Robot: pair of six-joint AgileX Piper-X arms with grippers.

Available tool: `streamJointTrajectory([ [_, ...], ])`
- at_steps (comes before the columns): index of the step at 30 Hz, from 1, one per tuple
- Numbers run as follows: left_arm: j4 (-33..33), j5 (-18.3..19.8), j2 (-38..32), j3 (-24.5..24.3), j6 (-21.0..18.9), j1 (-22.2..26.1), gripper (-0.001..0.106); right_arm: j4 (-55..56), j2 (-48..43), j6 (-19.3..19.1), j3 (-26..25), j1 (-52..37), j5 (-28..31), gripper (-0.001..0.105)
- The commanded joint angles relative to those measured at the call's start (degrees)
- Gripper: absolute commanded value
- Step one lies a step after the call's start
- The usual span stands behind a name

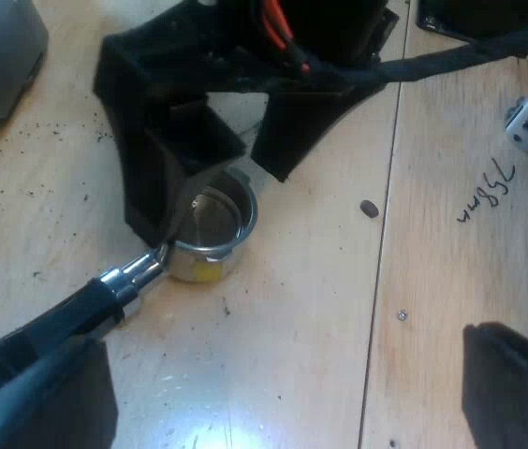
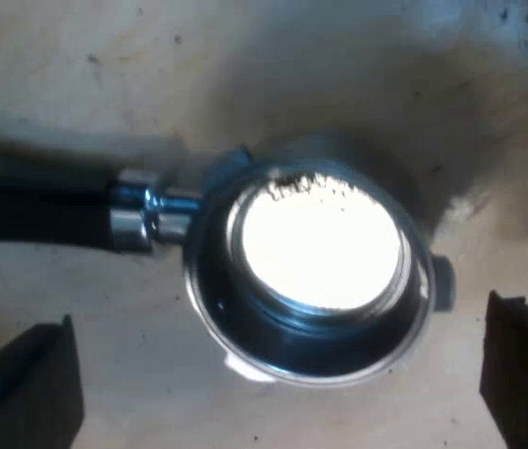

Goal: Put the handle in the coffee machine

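- Holder [image 1: 210, 245] lies on your surface [image 1: 283, 281]: shiny metal basket [image 2: 311, 271], dark specks inside, dark handle [image 2: 39, 210] toward nine o'clock.
- Your right hand [image 2: 278, 313] hangs over it, fingers [image 2: 21, 383] apart; left hand [image 1: 283, 355] likewise parted.

Left wrist view: oblique, down on desk [image 1: 292, 355], farther off. Right wrist view: close, seemingly straight down. Shared: holder [image 1: 215, 223].

One handwritten mark [image 1: 487, 190] in dark ink stands on the bare wooden table [image 1: 283, 374]. It sits across a board seam from the metal holder [image 1: 210, 229], about three o'clock of its basket. The characters run tilted and read roughly "758m", uncertain.
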Motion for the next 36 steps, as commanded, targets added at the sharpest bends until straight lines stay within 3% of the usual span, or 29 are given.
streamJointTrajectory([
  [1, -0.21, 0.79, -0.25, -0.43, -0.04, -0.19, 0.078, 0.86, 0.76, -0.75, -0.51, -1.01, 0.08, 0.088],
  [12, -0.21, 0.79, -0.25, -0.43, -0.04, -0.19, 0.078, -0.78, 5.33, -2.38, -0.51, -2.38, -3.66, 0.088],
  [20, -0.21, 0.79, -0.25, -0.43, -0.04, -0.19, 0.078, -0.83, 6.04, -3.80, -0.51, -2.53, -2.52, 0.088],
  [27, -0.21, 0.79, -0.25, -0.43, -0.04, -0.19, 0.078, -0.70, 6.04, -7.90, -0.51, -2.53, -1.77, 0.088],
  [36, -0.21, 0.79, -0.25, -0.43, -0.04, -0.19, 0.078, -2.18, 8.33, -7.98, -0.51, -2.53, -2.92, 0.088],
])
